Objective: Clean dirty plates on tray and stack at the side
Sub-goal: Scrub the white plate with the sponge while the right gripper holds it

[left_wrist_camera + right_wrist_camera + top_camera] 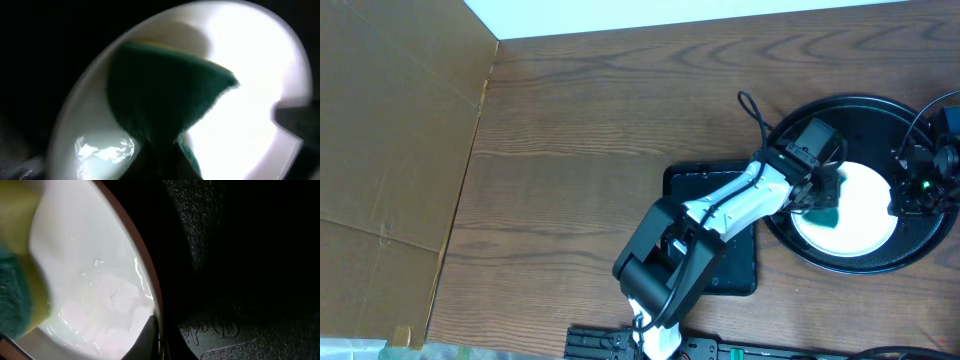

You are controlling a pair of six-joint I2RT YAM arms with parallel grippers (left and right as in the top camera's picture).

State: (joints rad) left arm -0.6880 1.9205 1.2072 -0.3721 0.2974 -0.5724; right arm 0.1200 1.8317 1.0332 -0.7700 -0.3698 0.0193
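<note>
A round white plate (860,205) lies in a round black tray (840,104) at the table's right. My left gripper (823,198) is shut on a green sponge (825,214) with a yellow backing, which it presses on the plate's left part. In the left wrist view the sponge (160,95) covers much of the bright plate (260,65). My right gripper (910,195) is shut on the plate's right rim. In the right wrist view one dark finger (147,337) rests inside the wet plate (90,255) at its edge, with the sponge (15,297) at far left.
A black rectangular board (732,268) lies under the left arm, left of the round tray. Brown cardboard (390,150) covers the table's left side. Cables (755,108) run near the tray's far-left rim. The textured tray floor (250,255) fills the right wrist view's right half.
</note>
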